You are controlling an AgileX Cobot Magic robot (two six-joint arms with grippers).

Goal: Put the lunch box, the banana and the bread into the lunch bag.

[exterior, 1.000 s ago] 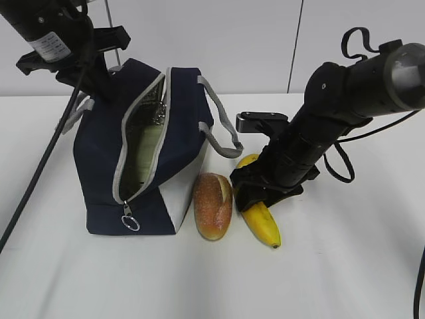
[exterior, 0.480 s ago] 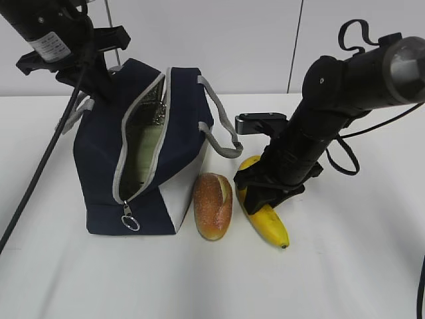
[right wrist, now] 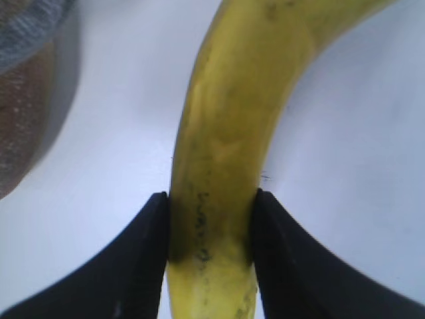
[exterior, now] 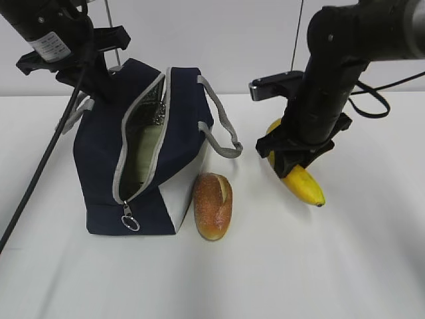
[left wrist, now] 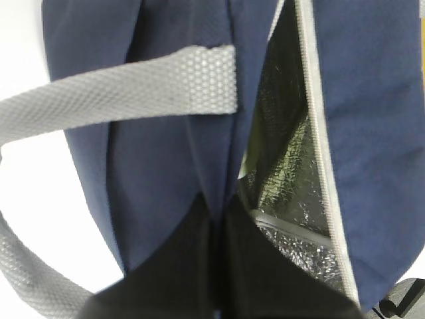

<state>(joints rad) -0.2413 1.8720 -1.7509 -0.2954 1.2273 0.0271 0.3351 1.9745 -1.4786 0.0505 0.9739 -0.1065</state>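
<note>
The navy lunch bag [exterior: 99, 166] stands at the left with its zipper open. A pale green surface, the lunch box [exterior: 147, 156], shows inside. My left gripper [exterior: 99, 83] is shut on the bag's [left wrist: 153, 166] top edge, its jaws [left wrist: 216, 212] pinching navy fabric beside the foil lining. The bread [exterior: 212, 205] lies on the table against the bag's white side. Right of the bread, my right gripper [exterior: 292, 159] is shut on the yellow banana [exterior: 302, 184] and holds it above the table, dark tip slanting down. Its jaws [right wrist: 211, 219] press both sides of the banana [right wrist: 226, 133].
A grey strap handle [exterior: 222, 133] hangs off the bag toward the right arm. The left arm's black cable [exterior: 40, 173] runs down across the bag's left side. A white table [exterior: 265, 279] lies under everything, with a grey wall behind.
My right gripper closed on the banana and carried it up and to the right, off the table. Bag, bread and left gripper have not moved.
</note>
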